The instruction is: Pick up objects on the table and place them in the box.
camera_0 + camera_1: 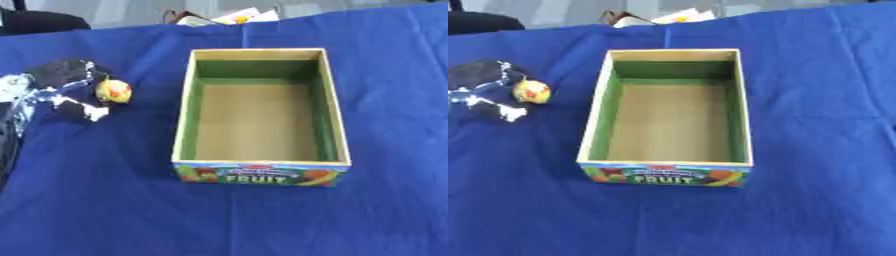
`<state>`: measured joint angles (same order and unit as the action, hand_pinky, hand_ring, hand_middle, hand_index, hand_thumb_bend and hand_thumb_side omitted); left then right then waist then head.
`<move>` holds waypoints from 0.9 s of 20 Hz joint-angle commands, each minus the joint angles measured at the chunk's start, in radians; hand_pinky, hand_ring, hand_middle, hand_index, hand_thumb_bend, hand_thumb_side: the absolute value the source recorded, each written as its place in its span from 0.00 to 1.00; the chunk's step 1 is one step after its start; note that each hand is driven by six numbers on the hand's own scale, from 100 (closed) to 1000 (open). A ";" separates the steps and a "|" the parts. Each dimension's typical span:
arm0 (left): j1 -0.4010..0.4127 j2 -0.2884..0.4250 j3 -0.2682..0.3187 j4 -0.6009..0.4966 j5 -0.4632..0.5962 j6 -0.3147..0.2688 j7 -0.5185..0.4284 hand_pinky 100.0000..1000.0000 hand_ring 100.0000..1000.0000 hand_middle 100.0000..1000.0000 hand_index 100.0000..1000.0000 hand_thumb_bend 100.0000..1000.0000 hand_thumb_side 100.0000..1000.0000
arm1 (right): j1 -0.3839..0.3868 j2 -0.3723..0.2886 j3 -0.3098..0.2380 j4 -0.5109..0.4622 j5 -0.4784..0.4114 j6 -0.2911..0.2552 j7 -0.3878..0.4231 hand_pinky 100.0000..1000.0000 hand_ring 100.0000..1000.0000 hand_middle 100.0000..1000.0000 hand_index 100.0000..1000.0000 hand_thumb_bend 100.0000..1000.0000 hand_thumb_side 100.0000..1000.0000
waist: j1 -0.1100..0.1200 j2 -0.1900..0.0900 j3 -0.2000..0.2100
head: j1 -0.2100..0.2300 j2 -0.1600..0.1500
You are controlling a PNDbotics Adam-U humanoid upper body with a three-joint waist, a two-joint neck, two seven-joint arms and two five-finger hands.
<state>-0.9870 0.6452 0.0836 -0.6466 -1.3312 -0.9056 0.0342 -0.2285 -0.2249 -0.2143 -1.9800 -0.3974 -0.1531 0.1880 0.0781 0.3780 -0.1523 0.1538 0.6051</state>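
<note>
The box [262, 172], nearest the camera, stands open-topped on the blue-covered surface [114, 210]; its front panel reads "FRUIT" and its interior holds nothing. At far left, the left robot hand [66, 90], black with silver joints, has its fingers open beside a small yellow-and-red fruit [114, 92], just above or on the surface, well apart from the box's left wall. The right robot hand shows in neither view.
</note>
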 commanded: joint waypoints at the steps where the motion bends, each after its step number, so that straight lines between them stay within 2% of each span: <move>1: 0.001 0.000 -0.021 0.009 0.000 -0.001 -0.037 0.46 0.58 0.53 0.73 0.00 0.78 | -0.004 -0.012 -0.004 -0.020 0.009 0.000 0.001 0.46 0.73 0.43 0.83 0.00 1.00 | -0.007 -0.016 0.002 | -0.005 0.003; 4: -0.001 0.001 -0.023 -0.011 0.053 -0.001 -0.090 0.46 0.58 0.53 0.72 0.00 0.75 | -0.002 -0.012 -0.004 -0.020 0.008 0.003 0.001 0.46 0.73 0.43 0.83 0.00 1.00 | -0.007 -0.020 0.005 | -0.007 0.004; 6: 0.000 0.004 -0.020 -0.025 0.093 -0.001 -0.122 0.44 0.56 0.51 0.70 0.00 0.64 | -0.002 -0.012 -0.004 -0.020 0.007 0.004 0.001 0.46 0.73 0.43 0.83 0.00 1.00 | -0.008 -0.021 0.005 | -0.007 0.004; 12: 0.007 0.009 -0.013 -0.045 0.191 -0.001 -0.223 0.45 0.56 0.51 0.72 0.00 0.74 | 0.001 -0.011 -0.005 -0.020 0.004 0.006 0.002 0.46 0.73 0.43 0.83 0.00 1.00 | -0.011 -0.025 0.006 | -0.009 0.005; 18: 0.010 0.015 0.001 -0.081 0.320 -0.001 -0.359 0.46 0.56 0.52 0.73 0.00 0.77 | 0.002 -0.011 -0.006 -0.020 0.003 0.008 0.003 0.46 0.73 0.43 0.83 0.00 1.00 | -0.013 -0.028 0.011 | -0.014 0.008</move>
<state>-0.9691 0.6414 0.0789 -0.7119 -1.0374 -0.8585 -0.2486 -0.2202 -0.2249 -0.2146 -1.9800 -0.3970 -0.1465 0.1909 0.0708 0.3718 -0.1425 0.1428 0.6109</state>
